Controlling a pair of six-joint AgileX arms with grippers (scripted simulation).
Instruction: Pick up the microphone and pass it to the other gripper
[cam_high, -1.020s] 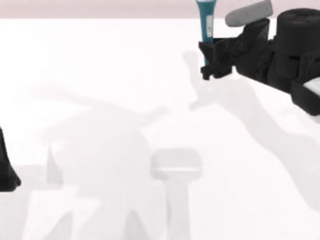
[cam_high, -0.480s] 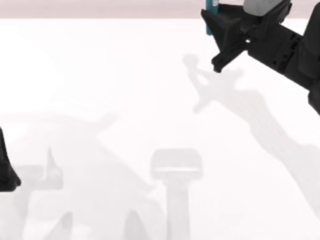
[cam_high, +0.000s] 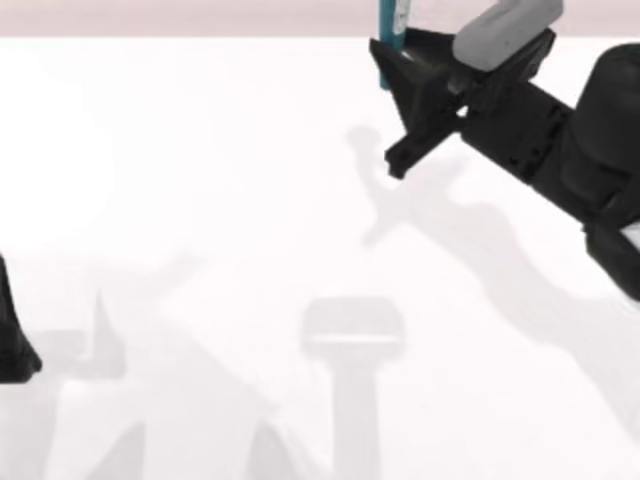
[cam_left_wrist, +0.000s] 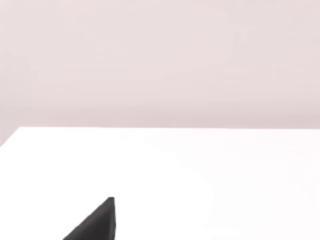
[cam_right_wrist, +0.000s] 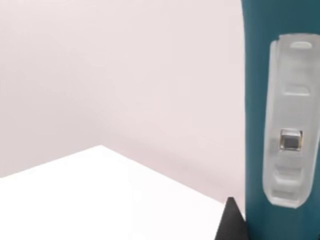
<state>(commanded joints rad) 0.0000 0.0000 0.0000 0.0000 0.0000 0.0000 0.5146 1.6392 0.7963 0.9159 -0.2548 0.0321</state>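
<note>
Mic (cam_high: 391, 22) clamped in right gripper (cam_high: 392, 102) at upper right of top view, lifted clear of white table (cam_high: 200, 200).

Seen from above: teal handle poking up past the top edge, just left of the black fingers (cam_high: 415, 75), touching them; head out of sight. Grey rounded block (cam_high: 505, 28) sitting on the gripper's back, just right of the mic. Black arm running down to the right edge. Faint shadow of arm and mic on the table below the gripper. Close up in right wrist view: teal handle (cam_right_wrist: 260, 125) filling the right side, upright, white switch panel (cam_right_wrist: 291, 120) facing the camera, one black fingertip (cam_right_wrist: 230, 222) pressed against its lower edge. Left gripper (cam_high: 12, 335) parked at lower left edge of top view, well apart from the mic; only one dark finger tip (cam_left_wrist: 95, 225) showing in left wrist view, so open or closed cannot be told.
</note>
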